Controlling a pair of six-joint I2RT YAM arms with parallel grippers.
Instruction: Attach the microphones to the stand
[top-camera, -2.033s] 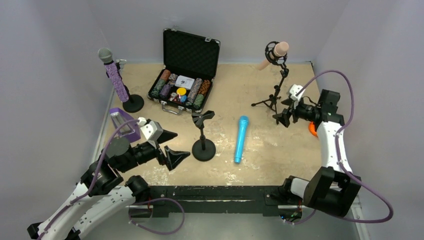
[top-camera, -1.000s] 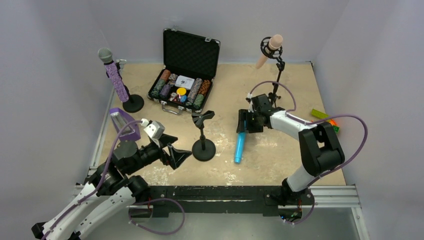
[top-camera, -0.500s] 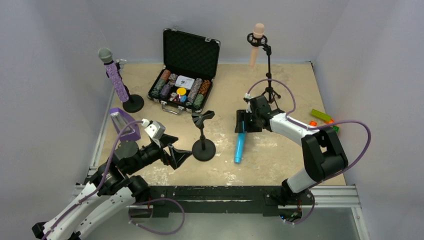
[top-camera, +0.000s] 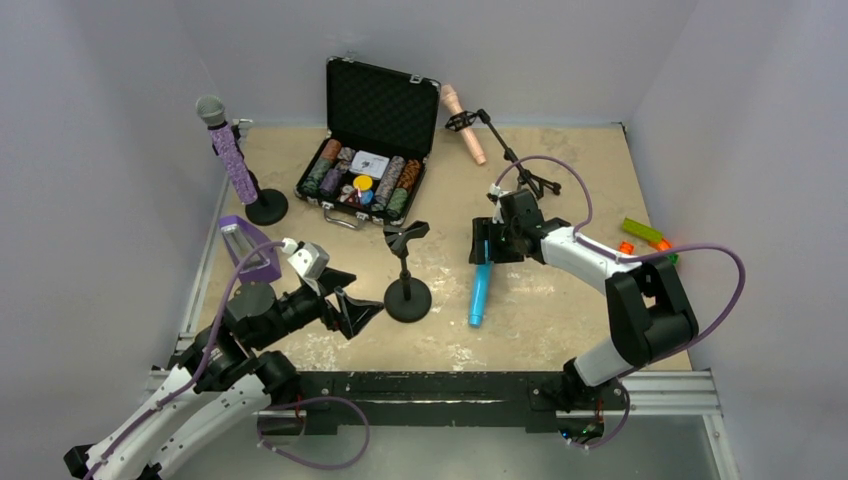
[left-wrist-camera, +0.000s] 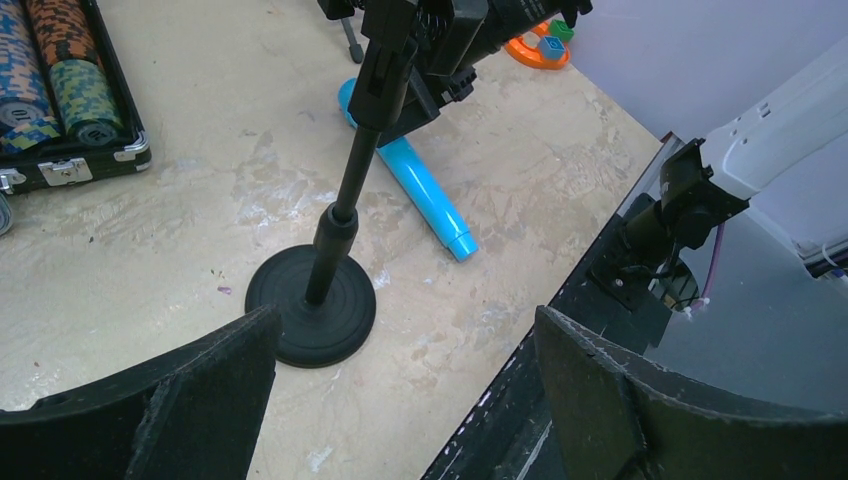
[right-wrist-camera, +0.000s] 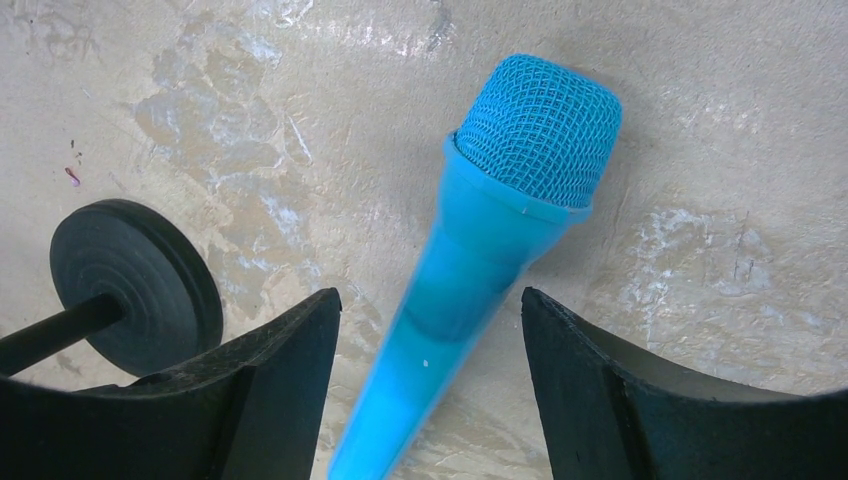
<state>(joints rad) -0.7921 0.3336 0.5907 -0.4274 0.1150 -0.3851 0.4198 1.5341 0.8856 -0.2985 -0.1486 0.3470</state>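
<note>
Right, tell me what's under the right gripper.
The blue microphone lies on the table under the right gripper, between its open fingers, mesh head visible, untouched. From above, the gripper covers the head end; only the handle shows.

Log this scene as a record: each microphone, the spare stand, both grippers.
purple microphone: held in the far-left stand
pink microphone: clipped in the tripod stand, which leans steeply over
blue microphone: lying flat on the table
middle stand: upright, clip empty
right gripper: open, jaws straddling the blue microphone below its mesh head, not gripping
left gripper: open, near the middle stand, holding nothing
</note>
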